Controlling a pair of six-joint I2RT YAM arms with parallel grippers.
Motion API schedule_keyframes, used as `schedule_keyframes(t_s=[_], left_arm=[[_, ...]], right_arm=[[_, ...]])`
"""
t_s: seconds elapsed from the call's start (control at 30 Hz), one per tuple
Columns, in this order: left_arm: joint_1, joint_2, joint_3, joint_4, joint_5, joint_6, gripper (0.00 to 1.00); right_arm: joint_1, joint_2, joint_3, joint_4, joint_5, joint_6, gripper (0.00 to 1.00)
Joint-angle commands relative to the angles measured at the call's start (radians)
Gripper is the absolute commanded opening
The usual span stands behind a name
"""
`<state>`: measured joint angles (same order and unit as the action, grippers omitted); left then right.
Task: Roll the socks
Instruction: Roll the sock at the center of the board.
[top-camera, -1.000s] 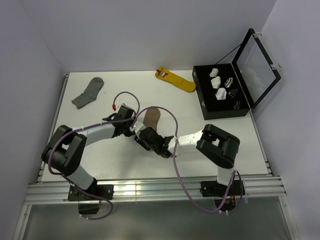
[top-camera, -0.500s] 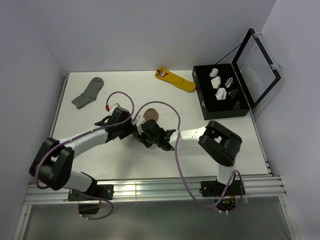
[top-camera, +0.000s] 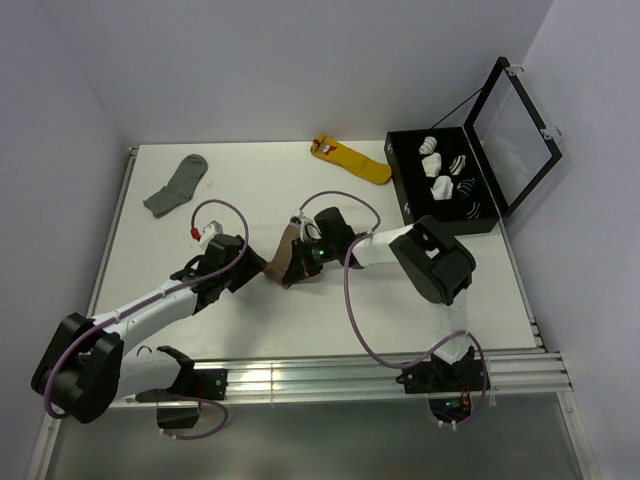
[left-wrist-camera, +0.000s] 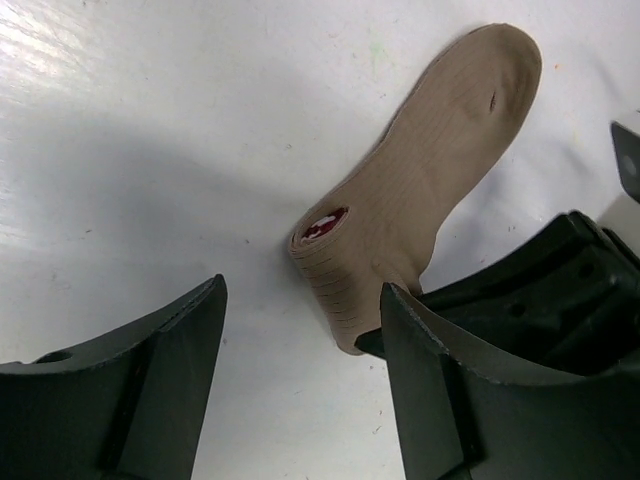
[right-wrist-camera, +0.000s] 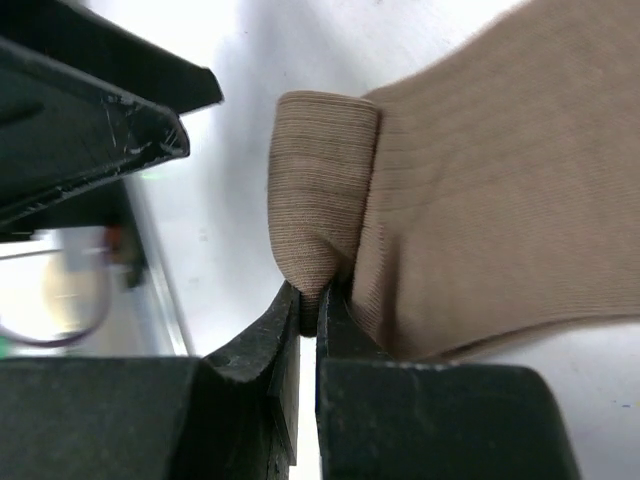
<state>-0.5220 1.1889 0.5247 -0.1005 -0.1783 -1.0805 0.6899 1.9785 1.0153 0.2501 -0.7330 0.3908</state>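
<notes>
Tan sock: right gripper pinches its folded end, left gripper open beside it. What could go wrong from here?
1. The right gripper nips only a thin edge of the fold in the tan sock, so the fabric may slip out and unfold.
2. The open left gripper sits close to the right one; closing in could hit it.
3. The toe end lies loose; pulling may drag rather than roll.

Table (top-camera: 150, 250): white, glossy, flat.
Walls (top-camera: 300, 70): plain pale lilac-grey, behind, left and right of the table.
Rail (top-camera: 320, 378): aluminium, along the table's near edge.
Light: even, soft shadows.
</notes>
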Motion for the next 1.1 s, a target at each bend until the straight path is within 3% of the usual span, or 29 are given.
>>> schedule_keyframes(t_s=[0.0,0.17,0.63,0.9,0.97,1.07], left_arm=[[0.004,0.011,-0.017,0.091,0.028,-0.024,0.68],[0.004,0.074,-0.031,0.166,0.063,-0.030,0.66],[0.002,0.251,0.015,0.257,0.080,-0.038,0.59],[-0.001,0.331,0.038,0.249,0.115,-0.027,0.37],[-0.004,0.331,0.043,0.239,0.123,-0.016,0.23],[-0.006,0.331,0.060,0.208,0.128,0.007,0.10]], right_arm=[[-0.042,0.051,0.020,0.098,-0.213,0.166,0.00],[-0.096,0.129,0.020,0.201,-0.292,0.289,0.00],[-0.119,0.183,0.069,0.129,-0.299,0.284,0.00],[-0.119,0.138,0.062,0.063,-0.228,0.211,0.00],[-0.118,0.099,0.052,0.031,-0.197,0.172,0.04],[-0.109,0.039,0.046,-0.036,-0.108,0.094,0.16]])
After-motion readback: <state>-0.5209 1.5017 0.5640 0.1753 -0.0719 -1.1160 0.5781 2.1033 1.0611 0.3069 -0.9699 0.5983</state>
